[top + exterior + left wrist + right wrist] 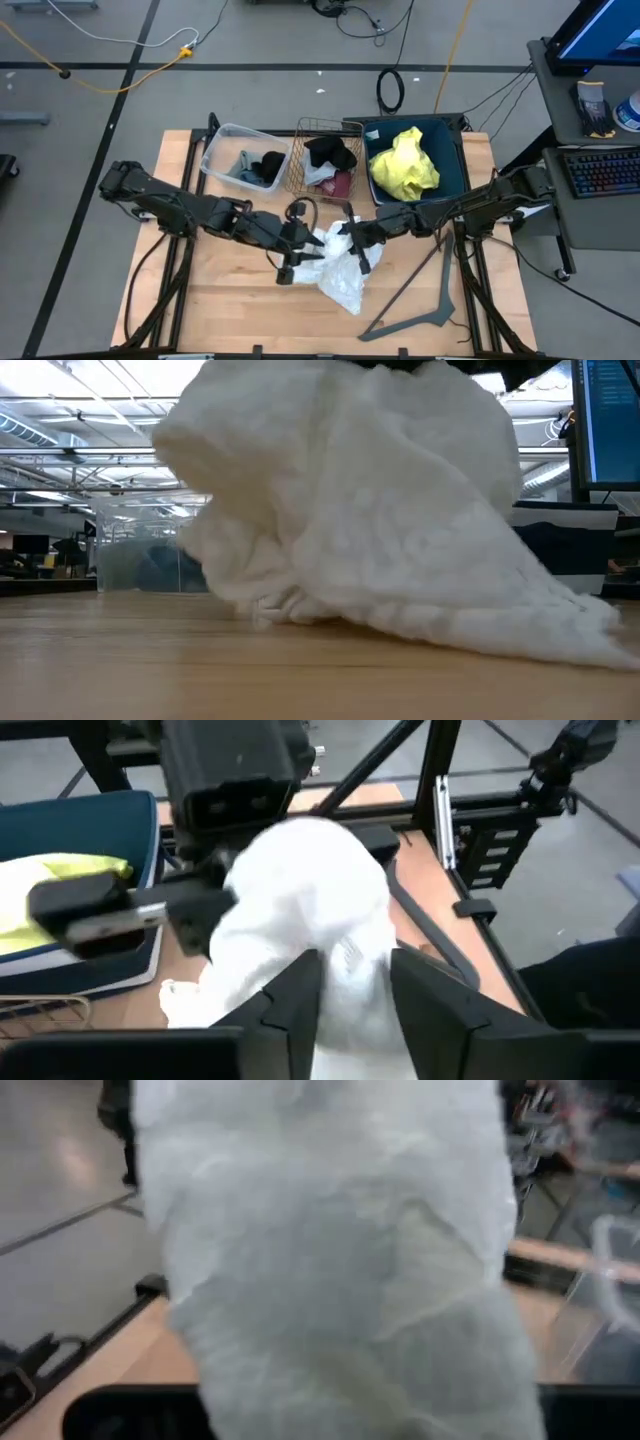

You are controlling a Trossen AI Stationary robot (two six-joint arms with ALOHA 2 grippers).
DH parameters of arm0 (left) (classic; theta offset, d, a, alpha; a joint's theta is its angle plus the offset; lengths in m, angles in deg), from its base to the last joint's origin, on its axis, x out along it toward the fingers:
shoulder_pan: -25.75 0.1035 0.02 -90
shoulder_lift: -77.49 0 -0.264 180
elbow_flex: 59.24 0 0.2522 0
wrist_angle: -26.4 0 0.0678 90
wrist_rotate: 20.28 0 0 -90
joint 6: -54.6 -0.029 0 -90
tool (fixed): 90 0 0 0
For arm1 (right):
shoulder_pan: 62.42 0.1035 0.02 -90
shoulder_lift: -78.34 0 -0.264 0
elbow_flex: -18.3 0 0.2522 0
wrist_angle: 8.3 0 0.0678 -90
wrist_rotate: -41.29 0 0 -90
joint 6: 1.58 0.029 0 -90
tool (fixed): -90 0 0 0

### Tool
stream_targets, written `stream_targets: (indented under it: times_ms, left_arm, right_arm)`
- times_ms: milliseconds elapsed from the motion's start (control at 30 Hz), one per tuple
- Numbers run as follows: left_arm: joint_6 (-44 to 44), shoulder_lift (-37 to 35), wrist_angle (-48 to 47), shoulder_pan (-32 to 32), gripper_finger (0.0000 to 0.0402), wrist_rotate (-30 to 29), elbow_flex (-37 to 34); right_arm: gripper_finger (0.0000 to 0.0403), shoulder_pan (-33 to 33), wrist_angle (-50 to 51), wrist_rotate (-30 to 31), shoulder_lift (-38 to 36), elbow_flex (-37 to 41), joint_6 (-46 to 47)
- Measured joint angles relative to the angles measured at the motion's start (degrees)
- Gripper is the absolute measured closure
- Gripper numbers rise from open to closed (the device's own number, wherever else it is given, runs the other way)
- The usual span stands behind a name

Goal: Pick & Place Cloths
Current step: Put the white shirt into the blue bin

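Note:
The large white cloth [338, 268] is bunched at the table's middle. In the low view the white cloth [370, 510] rises in a tall heap past the picture's top, its lower edge [560, 630] on the wood. My left gripper [355, 960] reaches in from the left, slanting down, open, with a fold of the cloth between its fingers. My right gripper [352, 236] comes level from the right and is shut on the cloth's top; in its own wrist view the cloth [330, 1260] hides the fingers. My left gripper has a fold of the white cloth [350, 935] lying between its parted fingers [300, 990]; I cannot tell whether they touch it. My right gripper holds the white cloth's raised top [300, 860], coming level from the table's right. The cloth drapes over the fingers and hides the place of contact. It hangs down, its lower part on the table.
At the back stand a clear bin [245, 160] with grey and black cloths, a wire basket [325, 158] with black and maroon cloths, and a blue bin [440, 150] with the yellow cloth [403, 165]. A grey hanger [420, 300] lies near right.

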Motion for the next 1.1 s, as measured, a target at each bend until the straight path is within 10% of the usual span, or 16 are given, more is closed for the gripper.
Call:
stream_targets:
  times_ms: [467,1100]
  left_arm:
    - [7.80,-10.28,-18.64,-2.47,0.0203,-5.20,-0.02]
    - [20.19,-10.24,-21.68,-4.27,0.0213,-18.75,-10.75]
  right_arm:
    - [0.0373,0.15,1.43,8.69,-14.35,-0.02,-7.00]
    - [0.0373,0.11,-7.74,43.85,-35.23,-0.07,-45.00]
